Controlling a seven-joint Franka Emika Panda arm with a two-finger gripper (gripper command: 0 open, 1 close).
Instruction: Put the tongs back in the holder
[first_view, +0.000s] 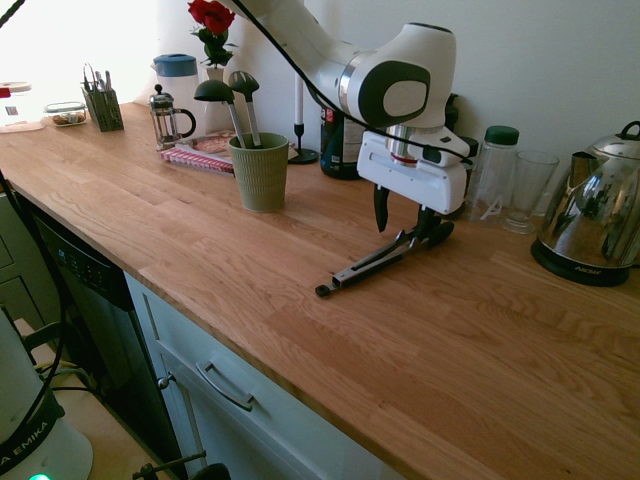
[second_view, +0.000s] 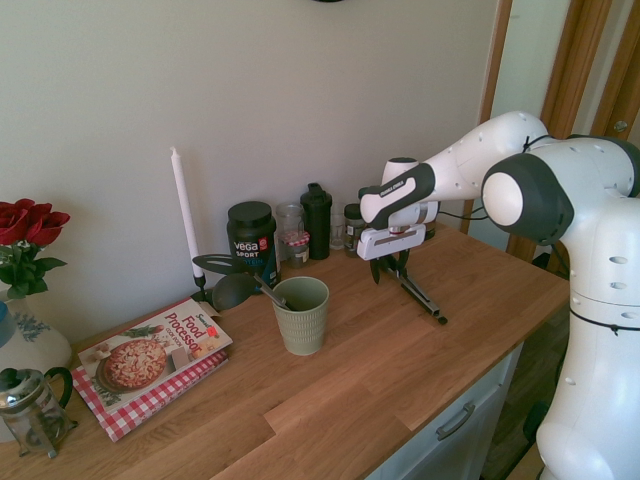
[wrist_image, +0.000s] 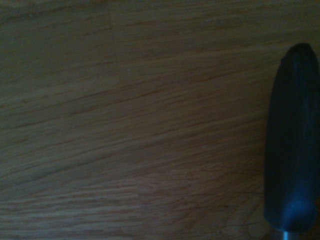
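Observation:
The tongs (first_view: 385, 258) lie flat on the wooden counter, silver with black handle ends pointing toward the back wall. They also show in the second exterior view, tongs (second_view: 415, 292). My gripper (first_view: 404, 226) is open and low over the handle end, with one finger on each side of it. From the other side the gripper (second_view: 388, 268) is just above the counter. A dark handle of the tongs (wrist_image: 292, 140) shows against wood grain in the wrist view. The sage-green ribbed holder (first_view: 260, 172) stands to the left with two black-headed ladles (first_view: 228, 90) in it, holder (second_view: 302, 315).
A steel kettle (first_view: 595, 215), a glass (first_view: 527, 190) and jars stand along the back wall right of the gripper. A cookbook (second_view: 150, 355), a French press (first_view: 168, 117), a candle (second_view: 185, 215) and a dark cutlery caddy (first_view: 103, 108) lie beyond the holder.

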